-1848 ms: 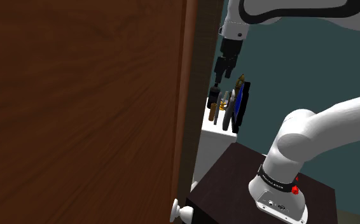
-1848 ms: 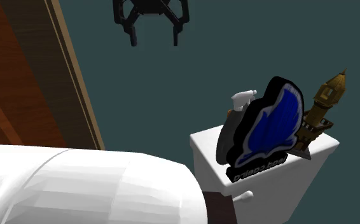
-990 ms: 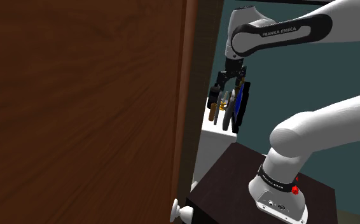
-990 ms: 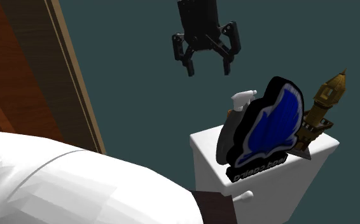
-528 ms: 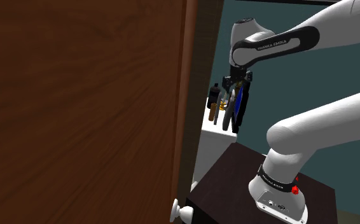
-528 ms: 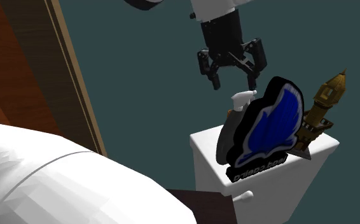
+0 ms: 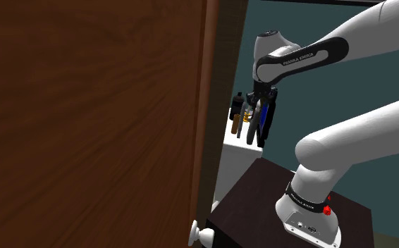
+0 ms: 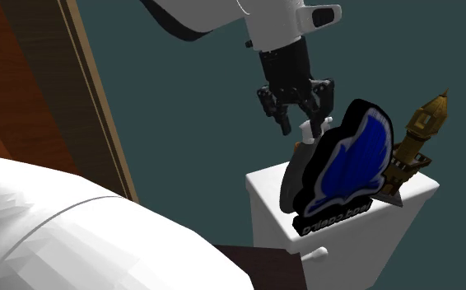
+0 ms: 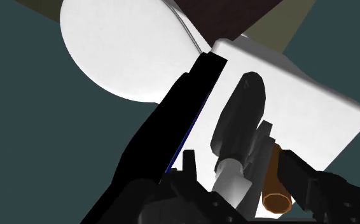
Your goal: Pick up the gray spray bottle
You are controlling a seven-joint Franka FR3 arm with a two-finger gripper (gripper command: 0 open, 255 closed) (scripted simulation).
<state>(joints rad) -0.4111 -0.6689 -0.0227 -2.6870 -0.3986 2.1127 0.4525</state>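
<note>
The gray spray bottle [image 8: 299,153] with a white head stands on a white tank [image 8: 338,240], just behind a blue butterfly plaque [image 8: 351,165]. My gripper [image 8: 303,125] hangs open right at the bottle's top, one finger on each side of the white head, with no clear contact. Along the gripper in the wrist view, the bottle [image 9: 239,121] points away from the hand, its white head between the two spread fingers [image 9: 189,167]. The shoulder view puts the gripper [image 7: 256,106] at the cluster of things on the tank, where the bottle [image 7: 250,117] is a thin gray sliver.
A golden tower figurine [image 8: 421,132] stands past the plaque on the tank. A large wooden door [image 7: 85,120] with a white knob [image 7: 201,234] covers the shoulder view's left. The dark stand [image 7: 258,194] carries the arm's base. Teal wall lies behind.
The gripper has come down and across from high above to the spray bottle's head, its fingers staying apart. The bottle, plaque and figurine have not moved.
</note>
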